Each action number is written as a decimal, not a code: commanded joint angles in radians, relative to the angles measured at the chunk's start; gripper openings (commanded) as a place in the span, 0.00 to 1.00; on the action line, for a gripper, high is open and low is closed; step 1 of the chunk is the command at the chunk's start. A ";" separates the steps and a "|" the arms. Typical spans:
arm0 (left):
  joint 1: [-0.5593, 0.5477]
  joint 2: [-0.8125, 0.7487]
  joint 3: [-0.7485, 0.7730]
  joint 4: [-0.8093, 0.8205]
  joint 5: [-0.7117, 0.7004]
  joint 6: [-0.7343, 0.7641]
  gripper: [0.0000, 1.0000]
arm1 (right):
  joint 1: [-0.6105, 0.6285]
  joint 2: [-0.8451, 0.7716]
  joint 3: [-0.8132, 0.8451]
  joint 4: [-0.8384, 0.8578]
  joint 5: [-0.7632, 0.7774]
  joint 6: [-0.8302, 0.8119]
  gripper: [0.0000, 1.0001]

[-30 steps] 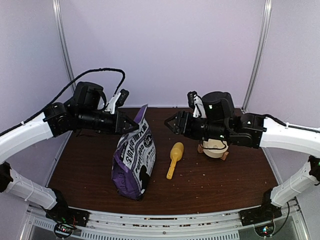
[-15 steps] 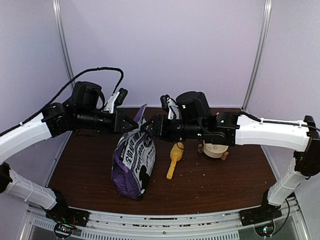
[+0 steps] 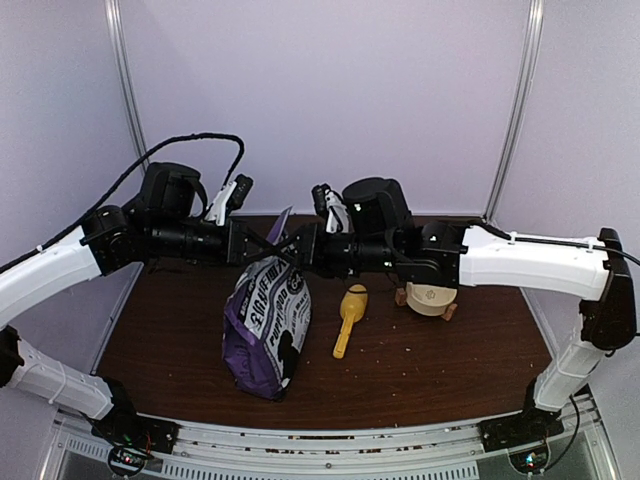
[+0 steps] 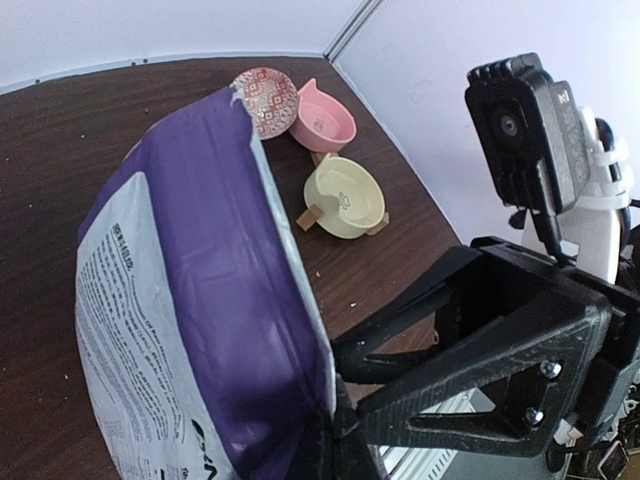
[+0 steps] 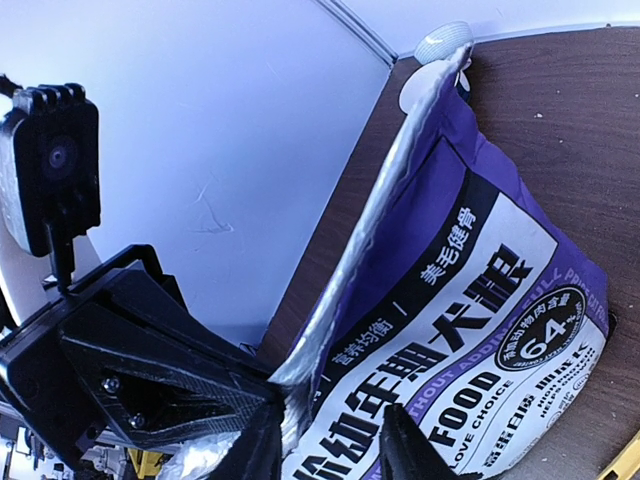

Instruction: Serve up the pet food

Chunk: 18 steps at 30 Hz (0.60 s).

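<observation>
A purple bag (image 3: 268, 320) stands upright on the dark brown table (image 3: 420, 360), at about 7 o'clock from the table's middle, with its printed front turned toward 5 o'clock. Its top rises to a flattened, silver-lined edge that points toward 12 o'clock. The left gripper (image 3: 262, 250) reaches in level from 9 o'clock. Its pincer is closed tight on that top edge, and the left wrist view shows the purple sheet running down into its tips. The right gripper (image 3: 297, 250) comes in from 3 o'clock at the same height, so the two meet nose to nose over the bag. Its pincer is narrow but not closed. In the right wrist view its fingers (image 5: 262, 440) stand on either side of the bag's upper corner, with the silver edge just beside one finger and the printed panel showing in the gap. Whether either pad already presses the sheet I cannot tell. The pet food is hidden, because the bag's mouth is pinched flat and no view looks inside. A yellow scoop (image 3: 348, 315) lies flat on the table just at 3 o'clock of the bag and apart from it, with its handle pointing toward 6 o'clock. A cream bowl (image 3: 428, 297) on small wooden feet sits at 3 o'clock of the scoop, partly under the right arm. The left wrist view shows a pink bowl (image 4: 322, 122) beyond the cream one, with a red patterned dish (image 4: 265, 100) just beside it.
</observation>
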 commanded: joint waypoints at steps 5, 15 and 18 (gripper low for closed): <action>-0.006 -0.025 -0.007 0.021 0.010 0.003 0.00 | 0.005 0.039 0.035 -0.010 0.005 -0.006 0.29; -0.006 -0.048 -0.023 0.086 0.053 0.023 0.00 | 0.004 0.064 0.052 0.055 -0.091 -0.036 0.29; -0.007 -0.052 -0.026 0.103 0.065 0.026 0.00 | 0.004 0.072 0.048 0.113 -0.155 -0.042 0.29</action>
